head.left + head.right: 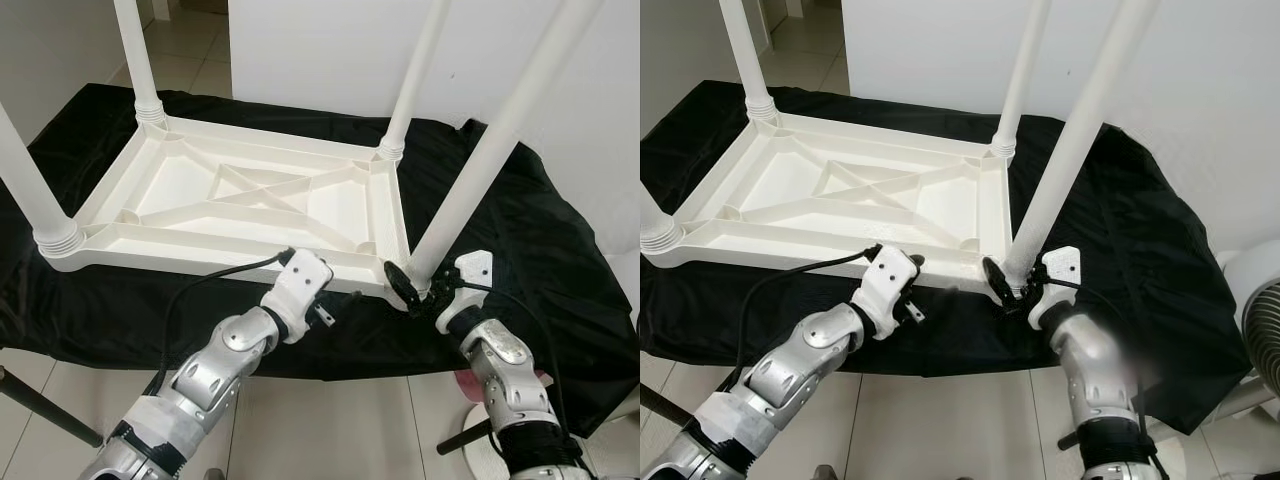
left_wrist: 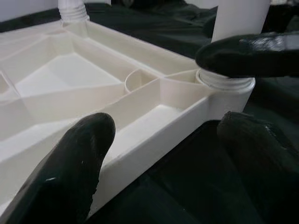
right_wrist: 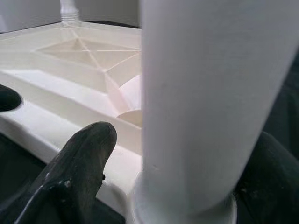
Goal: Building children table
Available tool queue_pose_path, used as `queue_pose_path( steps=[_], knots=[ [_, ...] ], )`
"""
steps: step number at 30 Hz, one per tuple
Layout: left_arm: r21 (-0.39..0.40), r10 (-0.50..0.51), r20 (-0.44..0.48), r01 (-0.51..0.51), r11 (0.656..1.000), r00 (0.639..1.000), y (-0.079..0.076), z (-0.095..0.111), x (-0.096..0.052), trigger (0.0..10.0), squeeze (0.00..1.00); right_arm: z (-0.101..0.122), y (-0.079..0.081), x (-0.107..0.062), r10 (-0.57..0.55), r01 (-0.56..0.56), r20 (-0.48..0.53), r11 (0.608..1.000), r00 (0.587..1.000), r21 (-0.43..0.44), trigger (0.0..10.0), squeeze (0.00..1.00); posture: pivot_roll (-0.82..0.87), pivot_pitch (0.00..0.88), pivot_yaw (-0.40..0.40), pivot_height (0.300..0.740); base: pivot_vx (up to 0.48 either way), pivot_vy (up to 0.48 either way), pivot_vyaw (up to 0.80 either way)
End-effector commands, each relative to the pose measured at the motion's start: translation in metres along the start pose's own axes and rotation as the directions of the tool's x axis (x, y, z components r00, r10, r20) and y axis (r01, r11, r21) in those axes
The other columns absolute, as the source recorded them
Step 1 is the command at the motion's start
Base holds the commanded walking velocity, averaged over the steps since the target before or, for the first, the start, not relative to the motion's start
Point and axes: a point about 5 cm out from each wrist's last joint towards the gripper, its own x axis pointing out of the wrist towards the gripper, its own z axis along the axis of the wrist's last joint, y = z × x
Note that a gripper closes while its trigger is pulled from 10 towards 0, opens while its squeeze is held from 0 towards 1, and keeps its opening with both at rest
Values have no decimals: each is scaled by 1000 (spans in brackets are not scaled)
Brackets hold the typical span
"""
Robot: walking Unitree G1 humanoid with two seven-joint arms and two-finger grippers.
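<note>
Black cloth [image 1: 560, 250] covers the work surface, draped over its edges; pale tiled floor [image 1: 190, 60] at far left and below, white wall [image 1: 330, 50] behind, and the right eye view catches a white fan [image 1: 1260, 320] at the far right edge. Child's table [image 1: 250, 200] lies upside down on the cloth, white plastic, underside ribbed with a cross brace in the middle, all four legs pointing up. Far-left leg [image 1: 135, 55] and near-left leg [image 1: 30, 185] sit in ribbed collars; far-right leg [image 1: 415, 75] likewise. Left hand [image 1: 322, 300] is at the near long edge of the frame, right of centre, cable trailing off its wrist; left wrist view shows its fingers [image 2: 70, 158] spread, one over the frame rim and one on the cloth side, not clamping. Near-right leg [image 1: 490, 150] leans slightly outward from its corner socket. Right hand [image 1: 415, 290] is at the base of that leg; right wrist view shows the leg between its fingers [image 3: 79, 158], one on each side but with a gap at the left one, so it looks open around the leg just above the collar, not pinched.
</note>
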Motion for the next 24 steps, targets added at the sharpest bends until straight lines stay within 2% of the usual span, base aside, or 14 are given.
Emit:
queue_pose_path(
  steps=[1,2,3,5,13,14,19,20,22,24],
  knots=[
    [3,-244,-12,244,970,970,-18,-1,-2,10000,0,-3,-6,-2,21,-22,-27,1000,999,-21,1647,0,-9,44,-79,740,0,0,0],
    [3,-244,-12,244,970,970,-18,-1,-2,10000,0,-3,-6,-2,21,-22,-27,1000,999,-21,1647,0,-9,44,-79,740,0,0,0],
    [1,-245,-11,245,970,970,-19,-1,-2,10000,0,-3,-9,-3,27,-28,-35,999,999,-28,0,0,-5,39,-78,740,0,0,0],
    [-6,-243,-4,243,970,970,-21,1,-2,10000,0,-4,-16,-4,38,-40,-46,998,998,-44,0,0,-5,32,-76,740,0,0,0],
    [-20,-240,-5,240,971,971,-25,0,-5,10000,0,-9,-16,-6,31,-32,-52,999,998,-24,0,0,0,24,-78,740,0,0,0],
    [-23,-237,-6,237,971,971,-25,-1,-5,10000,0,-11,-14,-7,21,-22,-52,1000,998,-13,10000,0,3,24,-80,740,0,0,0],
    [-25,-230,-8,230,973,973,-24,-1,-6,10000,0,-12,-9,-7,-19,19,-48,1000,999,5,10000,0,1,24,-79,740,0,0,0],
    [-27,-224,-10,224,974,975,-22,-1,-6,10000,0,-12,-4,-7,-64,64,-34,998,997,12,10000,0,0,25,-78,740,0,0,0],
    [-28,-223,-10,222,975,975,-22,-1,-6,10000,0,-11,-2,-6,-78,78,-27,997,997,13,10000,0,0,25,-78,740,0,0,0],
    [-29,-222,-12,222,975,975,-22,-1,-6,10000,0,-13,-1,-6,-167,168,-39,986,985,21,10000,0,-2,24,-76,740,0,0,0]
  ],
)
